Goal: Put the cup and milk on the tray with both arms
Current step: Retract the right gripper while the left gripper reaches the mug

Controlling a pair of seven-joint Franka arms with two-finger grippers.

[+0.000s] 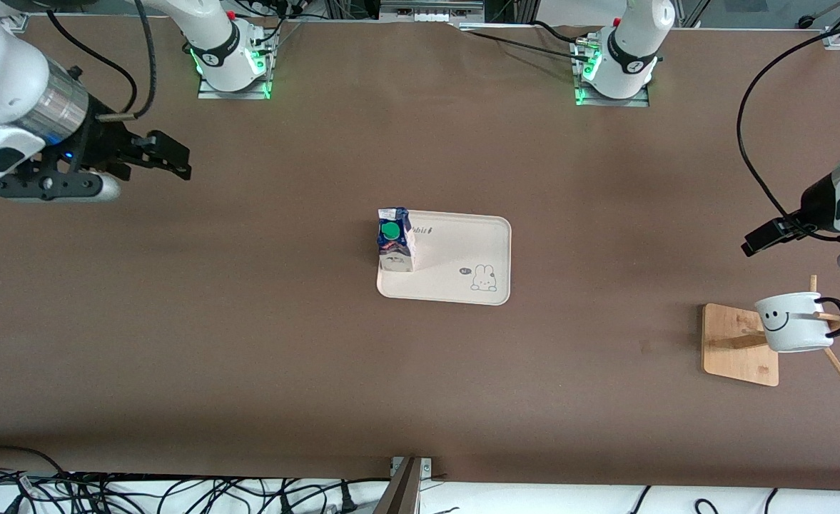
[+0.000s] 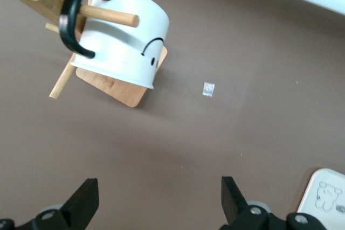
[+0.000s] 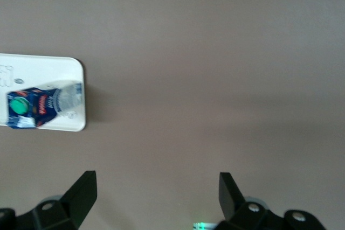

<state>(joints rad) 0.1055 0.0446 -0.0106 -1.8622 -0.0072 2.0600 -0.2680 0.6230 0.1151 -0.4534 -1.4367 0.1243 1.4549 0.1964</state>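
- We are counting one milk carton (image 1: 395,241), one cup (image 1: 794,321), one tray (image 1: 462,264) and one wooden rack (image 1: 741,345).
- The milk carton is standing upright on the tray, at the edge toward the right arm's end, green cap up.
- The cup is hanging on a rack peg (image 2: 108,15) by its black handle (image 2: 73,25), lying sideways, well apart from the tray toward the left arm's end.
- The left gripper (image 2: 159,197) is hovering over bare table near the rack, fingers spread, gripping nothing.
- The right gripper (image 3: 156,192) is moving over bare table, fingers spread too.
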